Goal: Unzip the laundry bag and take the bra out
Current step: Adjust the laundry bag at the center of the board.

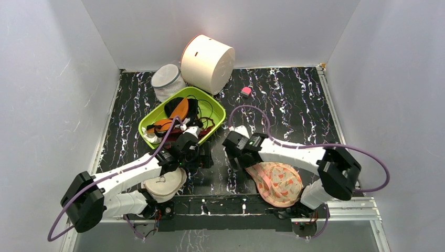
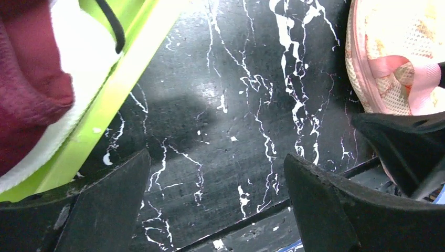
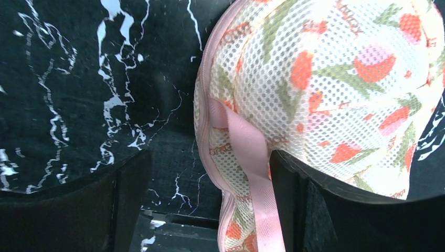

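Note:
The laundry bag (image 1: 276,184) lies flat at the table's near edge, peach mesh with red and green motifs. It also shows in the right wrist view (image 3: 336,79) and the left wrist view (image 2: 388,63). My right gripper (image 1: 234,157) (image 3: 210,199) is open at the bag's left end. Its jaws straddle the pink zipper edge (image 3: 202,105) and a pink ribbon loop (image 3: 252,157) without closing on them. My left gripper (image 1: 205,156) (image 2: 218,199) is open and empty above bare table, left of the bag. The black bra is in the green bin.
A green bin (image 1: 212,107) (image 2: 120,79) behind the left gripper holds an orange-lined bra and a maroon bra (image 2: 26,89). Behind it stand a white mesh cylinder (image 1: 167,79) and a large cream drum (image 1: 207,63). A round cream pouch (image 1: 163,184) lies under the left arm. A small pink object (image 1: 245,91) sits near the back of the table.

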{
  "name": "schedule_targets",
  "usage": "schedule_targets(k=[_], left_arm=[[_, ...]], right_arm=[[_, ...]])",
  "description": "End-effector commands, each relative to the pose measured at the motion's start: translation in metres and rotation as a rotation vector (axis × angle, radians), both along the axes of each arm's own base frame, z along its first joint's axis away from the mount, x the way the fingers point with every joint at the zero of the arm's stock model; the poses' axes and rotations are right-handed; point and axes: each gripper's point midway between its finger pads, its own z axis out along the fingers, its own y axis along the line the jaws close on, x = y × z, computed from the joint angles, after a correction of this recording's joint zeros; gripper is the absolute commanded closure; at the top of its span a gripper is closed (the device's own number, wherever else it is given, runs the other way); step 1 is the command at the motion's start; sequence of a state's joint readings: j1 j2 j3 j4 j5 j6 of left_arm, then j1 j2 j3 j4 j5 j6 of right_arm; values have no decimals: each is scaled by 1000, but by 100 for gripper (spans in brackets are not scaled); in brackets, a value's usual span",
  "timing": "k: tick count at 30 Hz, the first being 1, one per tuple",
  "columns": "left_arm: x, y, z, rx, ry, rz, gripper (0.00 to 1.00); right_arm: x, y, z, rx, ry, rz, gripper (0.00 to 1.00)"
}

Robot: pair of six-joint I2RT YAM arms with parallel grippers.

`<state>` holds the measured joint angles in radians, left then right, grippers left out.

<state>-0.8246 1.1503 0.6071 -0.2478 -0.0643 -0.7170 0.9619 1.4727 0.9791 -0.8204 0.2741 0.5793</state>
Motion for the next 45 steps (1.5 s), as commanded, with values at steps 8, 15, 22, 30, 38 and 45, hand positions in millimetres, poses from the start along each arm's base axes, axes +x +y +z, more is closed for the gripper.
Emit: schedule_targets(k=[8, 15, 22, 30, 38, 45], left_arm=[[-11, -32, 52, -187, -1, -173, 2], [-6, -54, 149, -373, -158, -249, 2], [5, -36, 197, -365, -298, -185, 2], [9, -4, 225, -339, -395, -63, 2], [4, 7, 236, -343, -409, -33, 2], [7, -22, 221, -378, -334, -102, 2]], right_arm=[[13, -2, -16, -193, -137, -24, 28], [29, -3, -31, -260, -209, -50, 67], [46, 32, 36, -11, -309, -7, 100], [24, 120, 177, 912, -159, 279, 100], [55, 48, 161, 1172, 59, 103, 100], [106, -55, 14, 558, 16, -242, 90]])
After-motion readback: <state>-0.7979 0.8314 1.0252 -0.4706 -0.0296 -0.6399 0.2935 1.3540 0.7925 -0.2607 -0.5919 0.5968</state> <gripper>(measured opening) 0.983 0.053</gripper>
